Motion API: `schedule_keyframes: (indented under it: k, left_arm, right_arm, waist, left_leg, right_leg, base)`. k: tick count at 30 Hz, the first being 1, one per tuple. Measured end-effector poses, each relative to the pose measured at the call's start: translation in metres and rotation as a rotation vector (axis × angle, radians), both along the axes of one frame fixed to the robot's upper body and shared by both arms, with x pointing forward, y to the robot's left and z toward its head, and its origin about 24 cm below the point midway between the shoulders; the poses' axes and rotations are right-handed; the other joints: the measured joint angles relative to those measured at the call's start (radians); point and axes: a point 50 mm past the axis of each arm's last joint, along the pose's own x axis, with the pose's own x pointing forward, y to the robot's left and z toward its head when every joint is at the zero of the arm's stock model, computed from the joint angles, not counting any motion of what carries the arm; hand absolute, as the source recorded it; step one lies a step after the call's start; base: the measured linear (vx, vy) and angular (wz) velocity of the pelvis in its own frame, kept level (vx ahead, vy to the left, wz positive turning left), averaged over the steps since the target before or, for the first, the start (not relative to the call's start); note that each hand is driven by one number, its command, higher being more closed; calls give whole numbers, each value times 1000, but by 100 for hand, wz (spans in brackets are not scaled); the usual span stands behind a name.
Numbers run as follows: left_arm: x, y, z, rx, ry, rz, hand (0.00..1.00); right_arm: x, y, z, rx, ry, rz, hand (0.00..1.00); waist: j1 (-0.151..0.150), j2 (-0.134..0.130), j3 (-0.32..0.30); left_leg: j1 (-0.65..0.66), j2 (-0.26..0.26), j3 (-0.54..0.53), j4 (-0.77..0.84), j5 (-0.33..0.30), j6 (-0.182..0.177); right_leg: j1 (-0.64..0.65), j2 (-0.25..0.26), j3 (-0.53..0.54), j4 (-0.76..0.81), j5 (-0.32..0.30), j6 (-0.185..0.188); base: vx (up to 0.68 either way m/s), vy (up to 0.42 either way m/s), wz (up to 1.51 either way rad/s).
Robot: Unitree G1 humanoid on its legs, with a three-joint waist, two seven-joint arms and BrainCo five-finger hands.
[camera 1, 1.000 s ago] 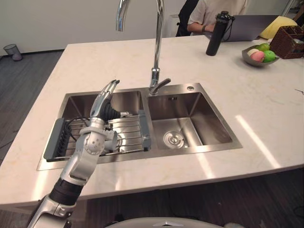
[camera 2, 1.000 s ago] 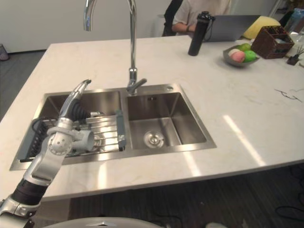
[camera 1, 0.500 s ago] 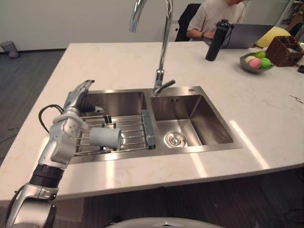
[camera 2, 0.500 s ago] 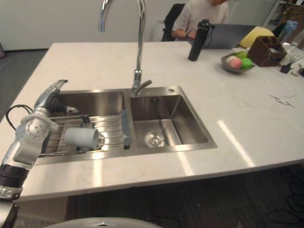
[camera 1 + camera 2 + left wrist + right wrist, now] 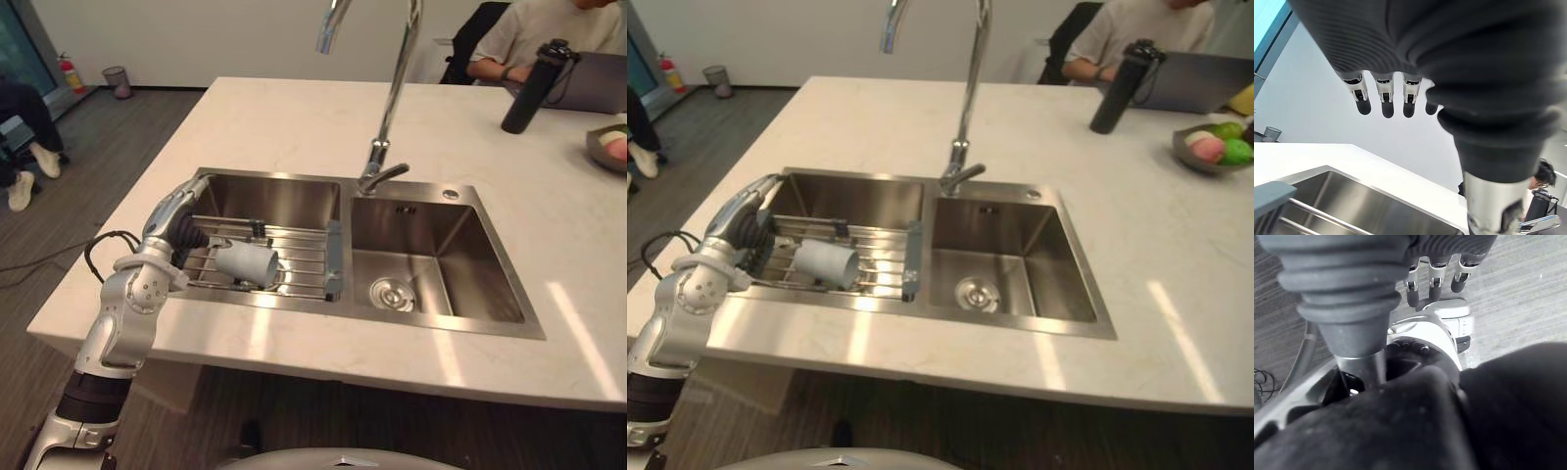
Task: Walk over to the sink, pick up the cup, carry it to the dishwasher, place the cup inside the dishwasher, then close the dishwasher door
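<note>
Left hand (image 5: 174, 211), fingers straight and empty, has drawn back left of the cup (image 5: 245, 262), leaving it ungrasped on the rack (image 5: 309, 257).

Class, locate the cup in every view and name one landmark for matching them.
Left eye view: cup on its side on the rack in the left basin, beside the left robot hand.
Right eye view: cup on that rack, left of centre.
Left wrist view: basin wall past the fingers.
Right wrist view: floor beyond the right robot hand.
Shared landmark: the tap.
</note>
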Motion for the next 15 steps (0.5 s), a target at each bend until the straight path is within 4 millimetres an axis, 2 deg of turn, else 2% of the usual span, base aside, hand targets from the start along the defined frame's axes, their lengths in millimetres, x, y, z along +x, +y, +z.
schedule_keyframes:
  k: [3,7,15]
  left_arm:
    - [0,2,-8,29,42,-4,0]
    - [-3,2,-18,60,92,-24,0]
    - [-3,-2,-24,124,99,-75,0]
  right_arm:
    - [5,-3,1,-9,-2,12,0]
    - [9,-3,0,-16,-3,23,0]
    - [12,-4,-1,-15,-2,12,0]
  waist:
    - [10,-3,3]
    - [4,-13,9]
    - [-7,-19,14]
  left_leg:
    - [0,-3,-19,0,2,0]
    - [4,-8,-25,-1,3,-1]
    - [8,-8,-19,-1,-3,-7]
  right_leg:
    - [4,-1,-7,0,-5,0]
    - [15,-1,-20,-1,-11,-1]
    - [19,-1,-14,-10,-13,-1]
  base:
    - [-3,-35,12]
    - [0,-36,8]
    - [2,-33,-2]
